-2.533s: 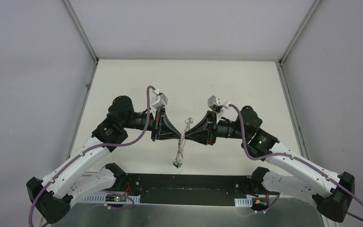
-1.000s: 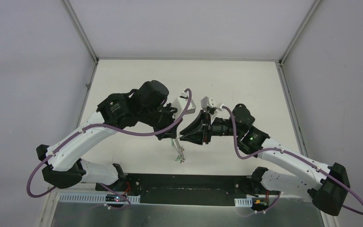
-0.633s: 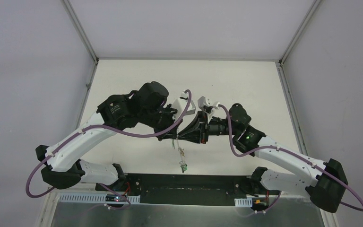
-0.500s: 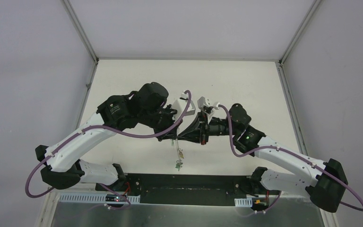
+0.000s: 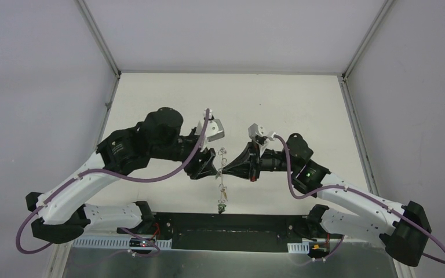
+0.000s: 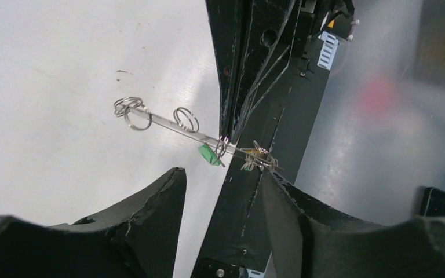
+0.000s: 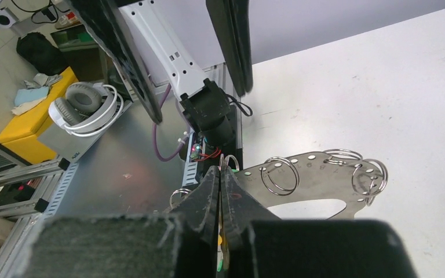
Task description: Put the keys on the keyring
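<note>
Two grippers meet in mid-air above the white table. Reference point for all positions: the right gripper.

Right gripper: jaws pressed together on the edge of the keyring, holding it off the table.

Left gripper: jaws apart, nothing between the pads. It sits just beside the right gripper's tips, facing them. Judged the free arm for any threading.

Key relation: the keyring's long axis lies crosswise to the left gripper's gap. Its long part reaches out from the right gripper's pinch to one side, and a short end sticks out on the other.

The green key hangs just beside the pinch. A yellowish cluster sits on the pinch's other side, too tangled to tell.

Materials: the keyring is a flat, thin, perforated grey metal strip that looks rigid. It carries several wire split rings and is shiny, so likely slippery. The key head is matte plastic.
</note>
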